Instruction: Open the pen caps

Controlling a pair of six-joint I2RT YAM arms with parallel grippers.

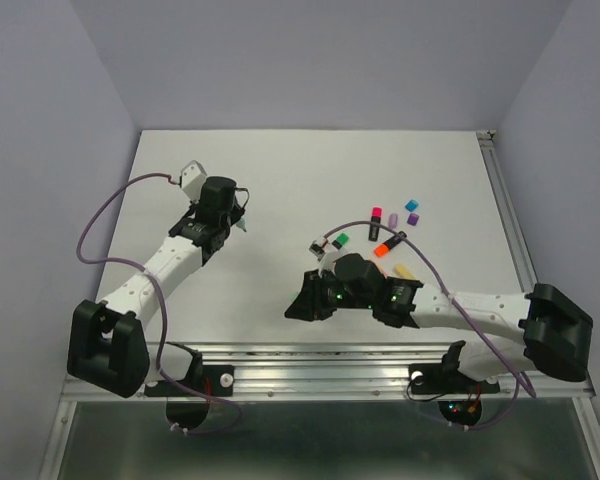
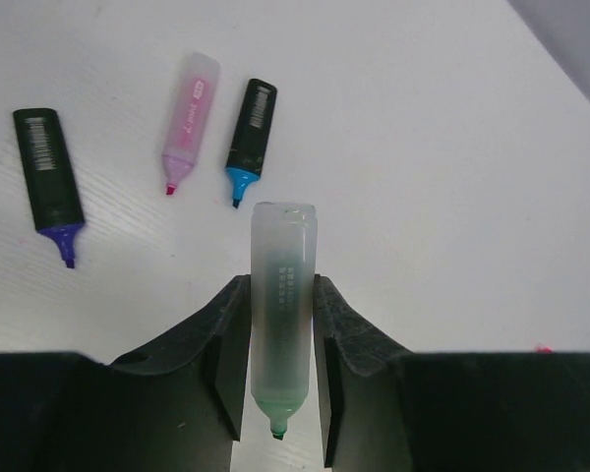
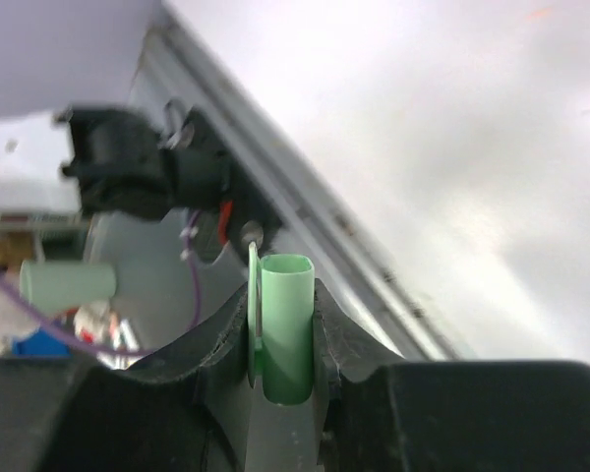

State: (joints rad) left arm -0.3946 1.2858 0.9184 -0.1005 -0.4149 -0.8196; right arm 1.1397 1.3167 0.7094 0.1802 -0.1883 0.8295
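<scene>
My left gripper is shut on a pale translucent highlighter barrel whose green tip is bare and points away from the camera. In the top view this gripper is at the left middle of the table. My right gripper is shut on a light green pen cap, its open end facing the camera. From above, that gripper hovers near the front centre. Several loose pen caps and capped highlighters lie to its right: green, pink, orange, blue, purple, peach.
Three uncapped highlighters lie ahead of the left gripper: black with a purple tip, pastel pink, black with a blue tip. A metal rail runs along the near edge. Purple cables loop over both arms. Grey walls close in the table.
</scene>
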